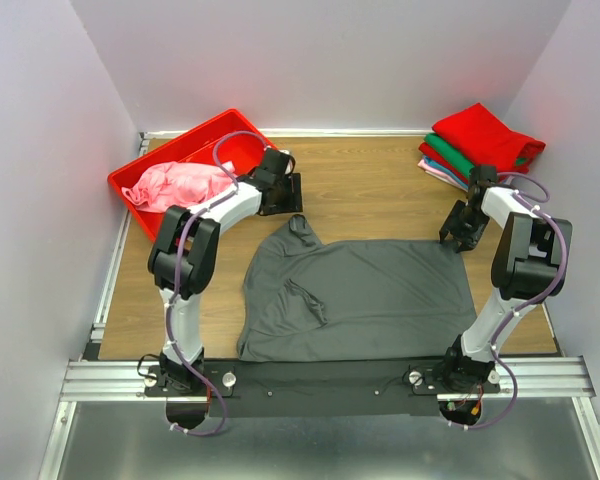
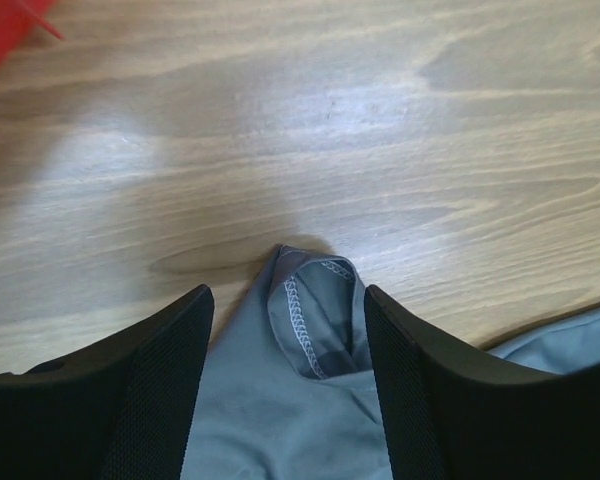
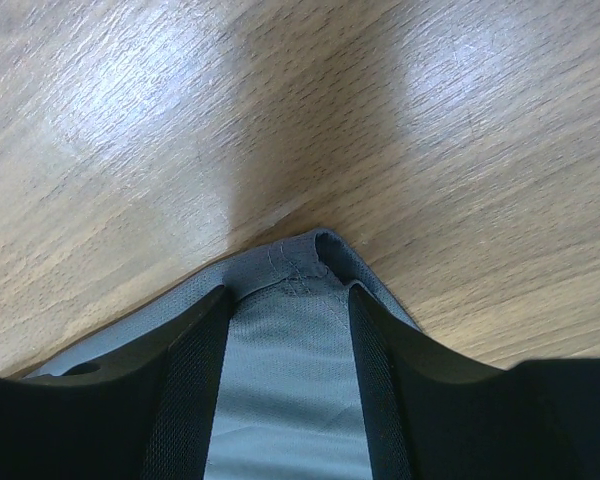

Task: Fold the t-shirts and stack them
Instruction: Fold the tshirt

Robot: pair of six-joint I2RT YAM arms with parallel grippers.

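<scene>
Across the middle of the wooden table [image 1: 380, 190], seen from overhead, the dark grey t-shirt [image 1: 360, 300] lies spread nearly flat, with one sleeve poking toward the far left. The left gripper [image 1: 280, 195] hovers just beyond that sleeve, and the right gripper [image 1: 463, 230] sits at the shirt's far right corner. A pink t-shirt [image 1: 180, 185] is heaped in the red bin [image 1: 220, 125], and folded shirts [image 1: 480, 145] are stacked at the far right.

From the left wrist, the left gripper [image 2: 288, 295] stands wide. The sleeve's stitched hem lies between the fingers [image 2: 170, 380] on bare wood, and neither one pinches it.

From the right wrist, the right gripper [image 3: 288, 292] is parted somewhat narrower. Grey cloth fills the gap between the fingers [image 3: 190, 390], and its rumpled corner sits just past the tips.
</scene>
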